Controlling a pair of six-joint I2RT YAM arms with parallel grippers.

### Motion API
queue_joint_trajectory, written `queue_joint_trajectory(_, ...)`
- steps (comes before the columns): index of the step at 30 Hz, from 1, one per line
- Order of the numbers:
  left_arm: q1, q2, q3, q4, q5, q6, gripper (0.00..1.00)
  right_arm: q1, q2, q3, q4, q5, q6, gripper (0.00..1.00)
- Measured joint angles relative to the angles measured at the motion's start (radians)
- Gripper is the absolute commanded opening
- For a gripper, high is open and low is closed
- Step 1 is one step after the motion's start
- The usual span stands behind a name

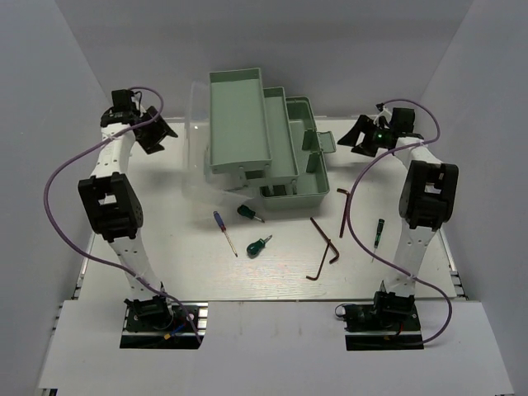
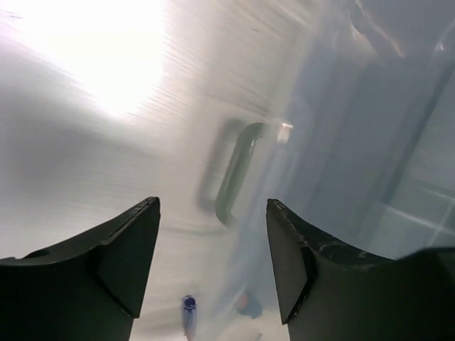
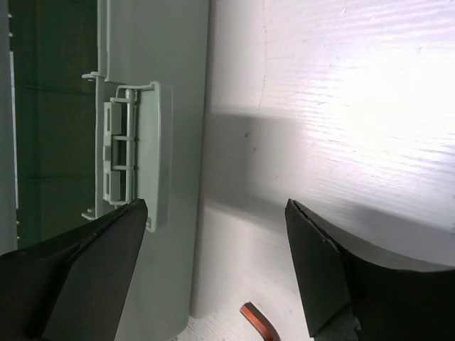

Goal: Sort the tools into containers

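The mint-green toolbox (image 1: 290, 169) stands at the back centre with its trays (image 1: 238, 124) fanned out and its translucent lid (image 1: 196, 153) hanging to the left. On the table in front lie a blue-handled screwdriver (image 1: 221, 224), two stubby green screwdrivers (image 1: 247, 212) (image 1: 260, 245), dark hex keys (image 1: 323, 238) (image 1: 342, 213) and a thin dark screwdriver (image 1: 378, 233). My left gripper (image 1: 163, 132) (image 2: 213, 206) hovers open and empty left of the lid. My right gripper (image 1: 356, 137) (image 3: 217, 206) is open and empty beside the toolbox's right end.
In the left wrist view the lid's handle (image 2: 238, 170) shows ahead, with the blue screwdriver's end (image 2: 188, 307) below, blurred. The right wrist view shows the toolbox latch (image 3: 131, 163) and a hex key's tip (image 3: 259, 323). White walls enclose the table on three sides.
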Motion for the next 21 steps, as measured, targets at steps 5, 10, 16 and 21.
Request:
queue_joint_trajectory(5, 0.057, -0.070, -0.037, -0.035, -0.079, 0.003, 0.61, -0.034, -0.093, -0.064, -0.021, -0.005, -0.067, 0.78)
queue_joint_trajectory(10, 0.035, -0.238, -0.158, -0.015, -0.115, 0.050, 0.22, -0.050, -0.253, -0.164, -0.105, 0.003, -0.294, 0.15)
queue_joint_trajectory(16, -0.074, -0.564, -0.459, -0.002, -0.120, 0.127, 0.45, -0.034, -0.387, -0.265, -0.285, 0.134, -0.502, 0.60)
queue_joint_trajectory(21, -0.130, -0.792, -0.646, -0.066, -0.095, 0.154, 0.51, -0.022, -0.362, -0.342, -0.393, 0.208, -0.546, 0.63)
